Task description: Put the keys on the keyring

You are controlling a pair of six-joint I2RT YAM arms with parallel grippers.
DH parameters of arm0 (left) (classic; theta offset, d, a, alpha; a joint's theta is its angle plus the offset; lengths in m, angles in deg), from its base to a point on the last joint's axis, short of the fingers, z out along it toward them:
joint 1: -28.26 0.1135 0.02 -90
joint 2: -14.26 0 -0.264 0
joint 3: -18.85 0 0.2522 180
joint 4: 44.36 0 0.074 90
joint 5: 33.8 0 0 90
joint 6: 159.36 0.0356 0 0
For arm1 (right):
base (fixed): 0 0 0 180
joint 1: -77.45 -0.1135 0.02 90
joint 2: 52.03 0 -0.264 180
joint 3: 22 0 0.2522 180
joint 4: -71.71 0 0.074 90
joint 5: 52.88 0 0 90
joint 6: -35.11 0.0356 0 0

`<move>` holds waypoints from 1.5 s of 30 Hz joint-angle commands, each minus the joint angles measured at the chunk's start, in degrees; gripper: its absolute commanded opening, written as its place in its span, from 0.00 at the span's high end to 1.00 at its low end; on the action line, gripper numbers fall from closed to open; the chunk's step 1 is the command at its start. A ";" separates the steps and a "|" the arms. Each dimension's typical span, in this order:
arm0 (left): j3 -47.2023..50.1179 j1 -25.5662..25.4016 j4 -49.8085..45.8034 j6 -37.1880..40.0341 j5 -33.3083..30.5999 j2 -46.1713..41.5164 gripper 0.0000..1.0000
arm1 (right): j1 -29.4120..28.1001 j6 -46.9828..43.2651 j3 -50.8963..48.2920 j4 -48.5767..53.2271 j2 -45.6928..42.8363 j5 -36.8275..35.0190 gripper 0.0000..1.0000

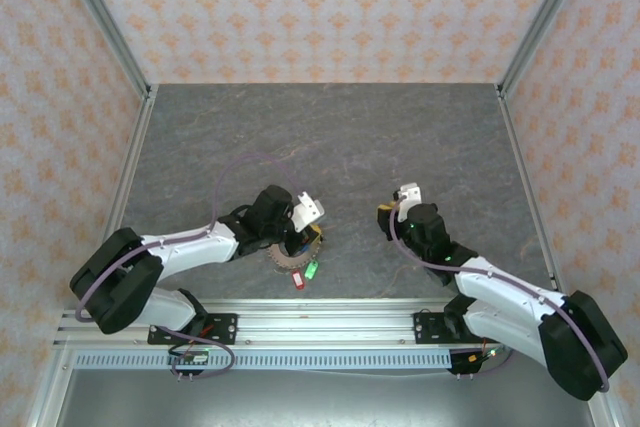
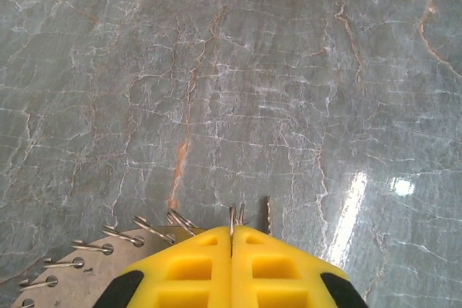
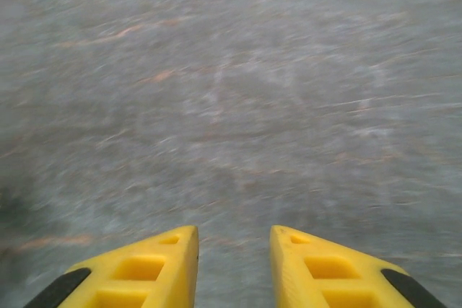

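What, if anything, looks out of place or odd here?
Nothing stands out. The keyring lies flat on the table beside the left gripper, shut on a thin metal loop. A red tag and a green tag lie by it. The right gripper is open over the table.

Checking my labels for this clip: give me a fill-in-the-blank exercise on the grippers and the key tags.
The left gripper is ___ on the rim of the keyring.
The right gripper is ___ and holds nothing.
In the top view, a red tag and a ___ tag lie by the keyring.
Missing words: shut; open; green.
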 commanded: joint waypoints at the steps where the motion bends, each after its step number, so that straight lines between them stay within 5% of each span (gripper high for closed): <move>1: 1.53 -0.42 2.40 -1.00 0.52 -5.17 1.00 | 0.00 -2.26 2.37 -2.03 2.01 15.06 0.69; 7: 6.21 -0.34 -0.10 0.91 -2.39 -14.77 1.00 | -1.32 -7.83 4.74 -2.21 6.79 23.10 0.69; 14: 6.85 -0.39 -3.02 1.46 -3.05 -16.65 1.00 | -3.10 -7.09 6.35 -2.70 9.38 14.38 0.68; 20: 2.36 -0.77 -3.40 1.81 -1.83 -8.43 1.00 | -1.96 2.11 8.34 3.55 8.30 -3.05 0.64; 34: -8.92 -8.41 3.65 -3.74 -5.98 14.40 1.00 | 0.63 7.27 6.97 6.08 4.89 -4.84 0.63; 45: -0.76 -8.40 4.95 -9.20 -19.45 -2.06 0.87 | 1.01 7.48 7.74 5.86 6.11 -4.04 0.60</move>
